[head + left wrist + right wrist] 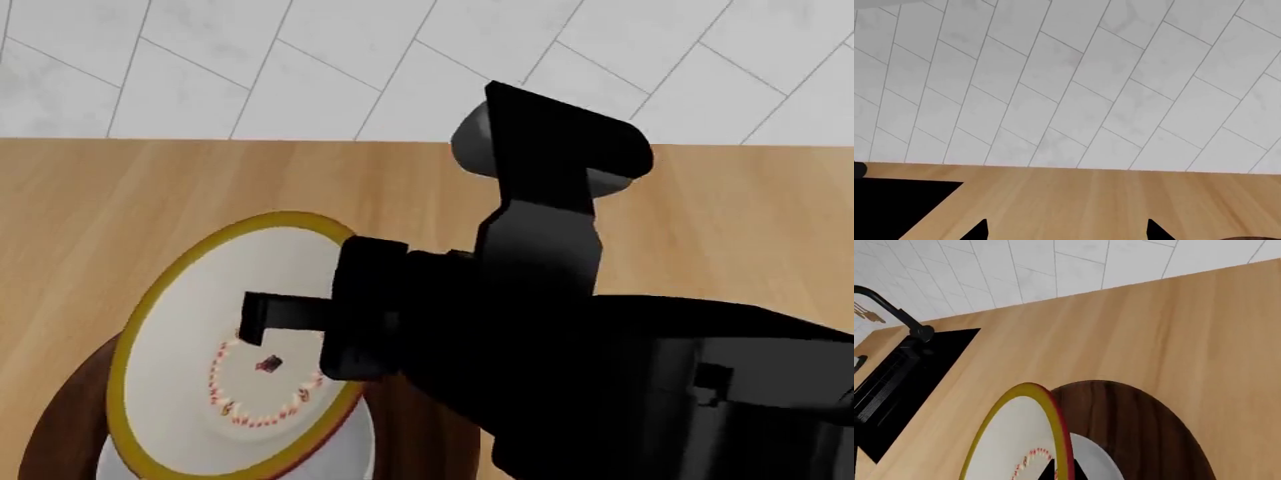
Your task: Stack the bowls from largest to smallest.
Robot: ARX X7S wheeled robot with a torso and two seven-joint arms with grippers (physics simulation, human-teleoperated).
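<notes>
My right gripper [276, 318] is shut on the rim of the small shallow white bowl [200, 330], which has a yellow-brown rim and a dotted centre ring. It holds the bowl tilted on edge. In the right wrist view the rim [1057, 440] runs between the two fingertips [1061, 474]. Under it the deep white bowl [350, 452] sits inside the large dark brown wood-grain bowl [60, 420], also seen in the right wrist view [1097, 460] [1147, 430]. My left gripper [1067, 232] is open and empty over the counter. A sliver of the brown bowl [1254, 238] shows beside it.
The bowls stand on a light wooden counter [721, 230] backed by a white tiled wall [334, 60]. A black sink [914, 375] with a black faucet [894, 310] lies to the left; its corner shows in the left wrist view [901, 210].
</notes>
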